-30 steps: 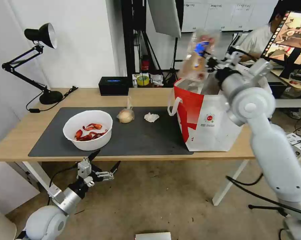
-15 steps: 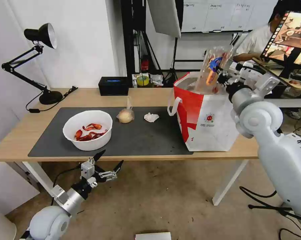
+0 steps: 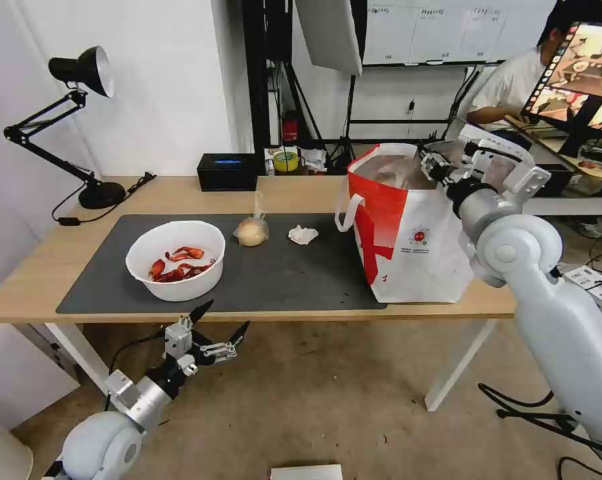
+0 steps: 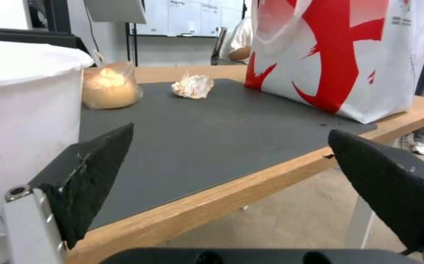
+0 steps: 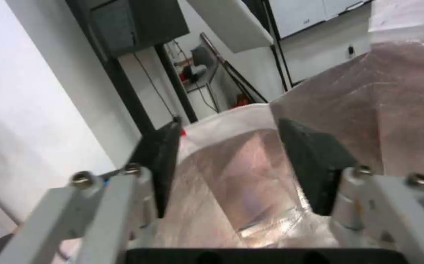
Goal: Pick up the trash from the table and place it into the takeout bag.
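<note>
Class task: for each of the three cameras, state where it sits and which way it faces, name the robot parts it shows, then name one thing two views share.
Head view: from the robot's head, looking forward and down at the table; left gripper below the table's edge, right gripper at the takeout bag's mouth.
Left wrist view: low at the table's edge, facing across the mat; two open black fingers.
Right wrist view: above the bag, facing into its foil lining; open fingers.
Shared: head and left wrist views show the crumpled tissue.

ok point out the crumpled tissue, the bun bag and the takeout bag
crumpled tissue [image 3: 303, 234], head view, middle of the wad
bun bag [image 3: 251, 232], head view, on the tan bun
takeout bag [image 3: 417, 253], head view, white front wall
</note>
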Robot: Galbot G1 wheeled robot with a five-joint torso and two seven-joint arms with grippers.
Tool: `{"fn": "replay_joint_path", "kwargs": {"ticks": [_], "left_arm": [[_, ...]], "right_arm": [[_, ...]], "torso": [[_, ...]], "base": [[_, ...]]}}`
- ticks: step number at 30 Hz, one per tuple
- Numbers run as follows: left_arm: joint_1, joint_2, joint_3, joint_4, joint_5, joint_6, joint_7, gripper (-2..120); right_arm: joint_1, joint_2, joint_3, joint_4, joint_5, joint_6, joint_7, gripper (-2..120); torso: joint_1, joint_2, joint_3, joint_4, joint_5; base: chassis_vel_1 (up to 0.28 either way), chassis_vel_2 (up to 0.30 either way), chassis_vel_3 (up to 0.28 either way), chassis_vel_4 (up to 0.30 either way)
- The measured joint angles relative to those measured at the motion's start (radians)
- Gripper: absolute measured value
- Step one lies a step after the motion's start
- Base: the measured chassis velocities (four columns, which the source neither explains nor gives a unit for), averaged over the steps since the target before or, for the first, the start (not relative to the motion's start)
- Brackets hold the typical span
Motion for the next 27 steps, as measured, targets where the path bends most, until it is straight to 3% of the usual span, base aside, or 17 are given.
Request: {"fn": "replay_joint_path", "kwargs": {"ticks": [12, 27], "left_arm": [[-0.005, 0.001, 0.001, -0.006, 0.0, 0.001, -0.001, 100], [-0.004, -0.003, -0.01, -0.008, -0.001, -0.001, -0.003, 100]], "right_arm": [[-0.016, -0.037, 0.026, 0.048, 0.034, 0.002, -0.031, 97], [-0.031, -0.065, 0.023, 0.129, -0.029, 0.107, -0.188, 100]], "torso": [[0.0, 0.0, 0.0, 0.0, 0.0], [0.0, 0.0, 0.0, 0.0001, -0.0001]], "base": [[0.0, 0.0, 0.0, 0.0], [0.0, 0.0, 0.0, 0.0]]}}
